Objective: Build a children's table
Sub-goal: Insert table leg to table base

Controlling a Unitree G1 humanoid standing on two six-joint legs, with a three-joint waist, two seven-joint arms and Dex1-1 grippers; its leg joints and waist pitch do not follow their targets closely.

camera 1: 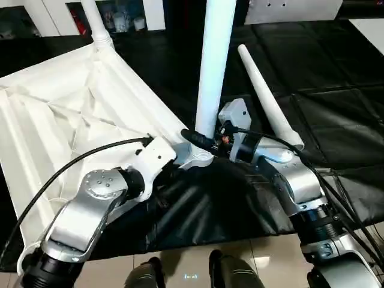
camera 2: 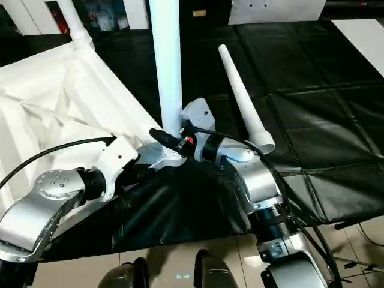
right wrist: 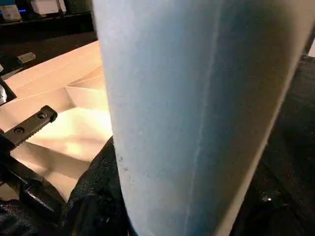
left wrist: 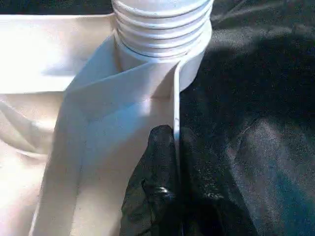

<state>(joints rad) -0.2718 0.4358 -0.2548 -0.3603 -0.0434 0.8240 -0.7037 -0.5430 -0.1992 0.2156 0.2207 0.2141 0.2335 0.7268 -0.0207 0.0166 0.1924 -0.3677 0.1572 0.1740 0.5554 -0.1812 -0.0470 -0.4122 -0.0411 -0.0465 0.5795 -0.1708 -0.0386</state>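
Observation:
The children's table top (camera 1: 60, 114) lies upside down on a black cloth, its ribbed underside facing up. One white leg (camera 1: 215, 54) stands upright in the near corner socket (camera 1: 198, 157). My right gripper (camera 2: 171, 139) is shut around this leg just above the socket, and a black finger (right wrist: 96, 191) presses against the leg. My left gripper (left wrist: 174, 135) is shut on the top's thin rim (left wrist: 175, 93) right beside that socket. A second leg (camera 1: 93, 18) stands in the far corner. A third leg (camera 1: 270, 102) lies loose on the cloth to the right.
The black cloth (camera 1: 336, 72) covers the work area, with pale floor tiles (camera 1: 180, 267) at its near edge. White cabinets (camera 1: 54, 12) stand along the back. A black cable (camera 1: 78, 159) arcs over my left forearm.

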